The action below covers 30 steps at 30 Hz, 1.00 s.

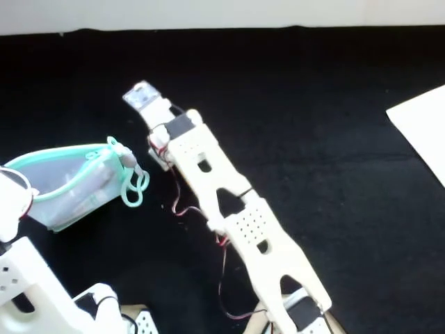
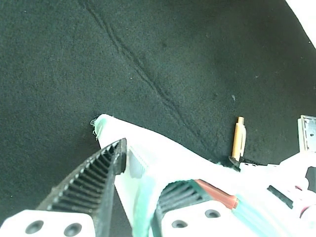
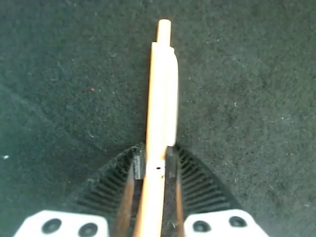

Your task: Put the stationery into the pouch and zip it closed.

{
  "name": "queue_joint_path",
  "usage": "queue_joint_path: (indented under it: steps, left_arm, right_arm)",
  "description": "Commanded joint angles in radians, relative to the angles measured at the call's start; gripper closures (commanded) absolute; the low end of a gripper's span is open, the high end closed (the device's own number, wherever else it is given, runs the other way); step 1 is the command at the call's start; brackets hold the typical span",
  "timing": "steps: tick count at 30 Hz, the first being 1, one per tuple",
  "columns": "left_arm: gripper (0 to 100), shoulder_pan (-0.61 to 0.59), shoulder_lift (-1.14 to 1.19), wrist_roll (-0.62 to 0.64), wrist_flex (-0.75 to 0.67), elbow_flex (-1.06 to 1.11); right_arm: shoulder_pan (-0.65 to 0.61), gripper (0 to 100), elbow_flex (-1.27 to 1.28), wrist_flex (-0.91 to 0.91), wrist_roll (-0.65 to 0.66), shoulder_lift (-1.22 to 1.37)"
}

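A black cloth (image 1: 334, 90) covers the table. The right arm (image 1: 236, 209) ends just beside the pouch's (image 1: 69, 188) loop end and hides its own fingertips from above. The left gripper (image 2: 143, 170) pinches the pouch's opposite edge, and the contents are blurred. A white sheet (image 1: 424, 132), cut off, lies well apart from the pouch. The right gripper (image 3: 155, 155) clamps the pen (image 3: 160, 89) near the pouch.

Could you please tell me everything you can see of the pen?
The pen is slim, pale orange and plastic-looking, with a lighter clip along one side and a push button at its free end. The right gripper is shut on its other half, ribbed black fingers pinching both sides, so it sticks straight out between them over the black cloth. Its writing tip is hidden.
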Motion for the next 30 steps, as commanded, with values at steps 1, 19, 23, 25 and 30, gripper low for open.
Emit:
queue_joint_path:
  steps: [1, 19, 23, 25, 30]
  left_arm:
    - [99, 0.010, 0.013, -0.015, -0.015, 0.039]
    - [99, 0.016, 0.013, -0.015, -0.015, 0.044]
    - [99, 0.016, 0.013, -0.015, -0.015, 0.041]
    - [99, 0.016, 0.010, -0.015, -0.014, 0.041]
    - [99, 0.016, 0.007, -0.015, -0.011, 0.039]
  right_arm:
    - [0.015, 99.1, -0.113, 0.076, -0.014, 0.001]
    - [-0.025, 99.2, -0.578, 0.053, -0.299, -0.774]
    - [-0.194, 99.2, -0.578, 0.051, -0.293, -0.877]
    - [-0.271, 99.2, -0.578, 0.041, -0.262, -0.874]
    - [-0.343, 99.2, -0.578, -0.061, -0.250, -0.742]
